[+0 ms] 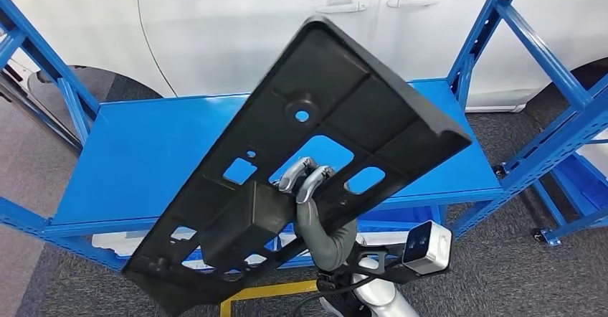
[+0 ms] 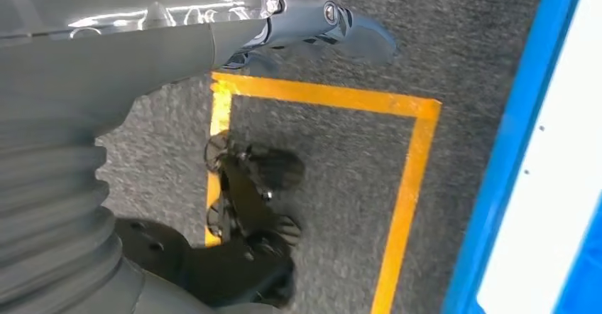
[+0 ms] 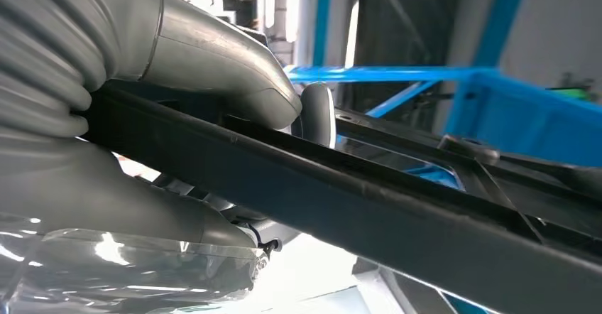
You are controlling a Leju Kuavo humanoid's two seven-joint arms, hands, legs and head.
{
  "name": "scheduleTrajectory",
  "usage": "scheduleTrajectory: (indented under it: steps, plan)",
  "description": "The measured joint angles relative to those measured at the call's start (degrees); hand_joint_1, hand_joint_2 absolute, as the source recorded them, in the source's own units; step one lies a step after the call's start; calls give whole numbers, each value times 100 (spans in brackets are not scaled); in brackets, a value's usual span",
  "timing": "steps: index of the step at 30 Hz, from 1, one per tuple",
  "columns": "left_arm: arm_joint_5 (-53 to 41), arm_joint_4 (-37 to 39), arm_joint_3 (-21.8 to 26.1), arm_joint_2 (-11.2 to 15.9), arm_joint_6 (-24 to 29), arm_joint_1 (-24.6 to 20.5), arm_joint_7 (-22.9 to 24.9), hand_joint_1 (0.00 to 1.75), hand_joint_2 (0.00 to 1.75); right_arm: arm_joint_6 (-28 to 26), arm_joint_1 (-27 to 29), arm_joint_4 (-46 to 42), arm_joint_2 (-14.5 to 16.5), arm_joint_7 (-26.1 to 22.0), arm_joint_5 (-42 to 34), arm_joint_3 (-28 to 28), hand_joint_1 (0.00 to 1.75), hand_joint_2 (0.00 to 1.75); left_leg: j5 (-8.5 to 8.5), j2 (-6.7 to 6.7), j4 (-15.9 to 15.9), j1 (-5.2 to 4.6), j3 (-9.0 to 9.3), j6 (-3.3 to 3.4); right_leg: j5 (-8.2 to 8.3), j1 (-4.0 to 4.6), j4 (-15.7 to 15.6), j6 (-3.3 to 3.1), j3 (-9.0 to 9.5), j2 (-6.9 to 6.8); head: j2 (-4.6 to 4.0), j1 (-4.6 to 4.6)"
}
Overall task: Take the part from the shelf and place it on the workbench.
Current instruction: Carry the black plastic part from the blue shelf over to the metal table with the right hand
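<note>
Raised above the blue metal shelf [image 1: 143,152]: a long, flat black moulded part [image 1: 337,95], ribbed and pierced with cut-outs, pinched near the middle by the right robot hand [image 1: 308,181]. Left robot hand [image 2: 312,26] hanging, grasp unclear. Likely to swing or slip, gripped by only one hand.

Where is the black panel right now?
The black panel is held up tilted by the right robot hand, in front of the blue shelf, centre of the head view.
</note>
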Motion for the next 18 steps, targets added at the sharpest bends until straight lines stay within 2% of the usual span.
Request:
scheduleTrajectory:
  steps: [1, 2, 3, 4, 6, 7, 8, 11, 12, 13, 14, 16, 17, 18]
  plan:
    - [-35, 0, 4, 5, 7, 3, 10, 0, 175, 11, 15, -29, 1, -1, -15, -8, 175, 175, -195, 0, 352, 2, -110, -14, 26, 5, 4, -8, -34, -5, 0, 0]
    - [-71, 0, 7, 8, 11, 1, 25, 0, 175, 9, 33, -58, 1, -1, -19, -18, 175, 175, -296, 0, 580, 2, -157, -24, 55, 10, 12, -7, -75, -8, 0, 0]
    - [-110, 0, 6, 11, 16, -4, 44, 0, 175, 0, 50, -90, 1, -1, -15, -32, 175, 175, -293, 1, 617, 2, -110, -29, 87, 11, 23, -1, -120, -10, 0, -1]
    - [-141, 0, 5, 12, 19, -14, 62, 0, 175, -16, 61, -129, 3, -1, -5, -48, 175, 175, -192, 1, 422, 2, 50, -26, 118, 10, 37, 11, -166, -10, 0, -1]
    - [-195, 0, 4, 17, 26, -53, 97, 0, 175, -48, 70, -221, 22, -1, 18, -92, 175, 175, 62, -1, -357, -4, 562, 4, 182, 15, 78, 53, -248, -6, 1, -1]
    - [-215, -1, 4, 20, 30, -78, 108, 0, 175, -61, 71, -265, 39, -1, 25, -121, 175, 175, 148, -7, -677, -14, 747, 34, 214, 22, 94, 84, -274, -4, 1, 0]
    - [-240, -1, 4, 23, 31, -98, 116, 0, 175, -72, 72, -300, 62, -1, 27, -154, 175, 175, 195, -13, -869, -28, 848, 69, 250, 27, 100, 118, -289, -3, 1, 1]
    - [-327, 0, -2, 27, 32, -106, 129, 0, 175, -154, 77, -338, 128, -1, 10, -272, 175, 175, 318, -10, -922, -52, 798, 183, 362, 7, 62, 227, -305, 5, 0, 1]
    - [-352, 0, -7, 26, 32, -109, 134, 0, 175, -186, 77, -339, 141, -1, -11, -315, 175, 175, 382, 2, -932, -47, 760, 222, 293, -3, 99, 261, -340, 10, 0, 1]
    - [-376, 0, -12, 25, 31, -116, 138, 0, 175, -209, 75, -338, 150, -1, -33, -356, 175, 175, 453, 14, -944, -40, 705, 259, 118, -10, 232, 291, -402, 15, 0, 1]
    - [-395, 0, -16, 24, 30, -126, 144, 0, 175, -222, 71, -338, 157, -1, -50, -393, 175, 175, 525, 24, -948, -32, 635, 287, -154, -21, 479, 317, -493, 17, 0, 1]
    - [-432, 0, -26, 25, 23, -135, 161, 0, 175, -231, 57, -336, 169, -1, -45, -440, 175, 175, 652, 28, -937, -39, 464, 313, -724, -30, 1216, 354, -680, 14, 0, 1]
    - [-446, 0, -33, 24, 19, -135, 170, 0, 175, -232, 46, -332, 172, -1, -30, -451, 175, 175, 711, 29, -928, -43, 374, 312, -869, -33, 1525, 366, -714, 14, 0, 1]
    - [-457, 0, -40, 22, 15, -136, 180, 0, 175, -231, 31, -326, 174, -1, -7, -456, 175, 175, 768, 30, -917, -46, 282, 307, -886, -34, 1676, 369, -658, 14, 1, 1]
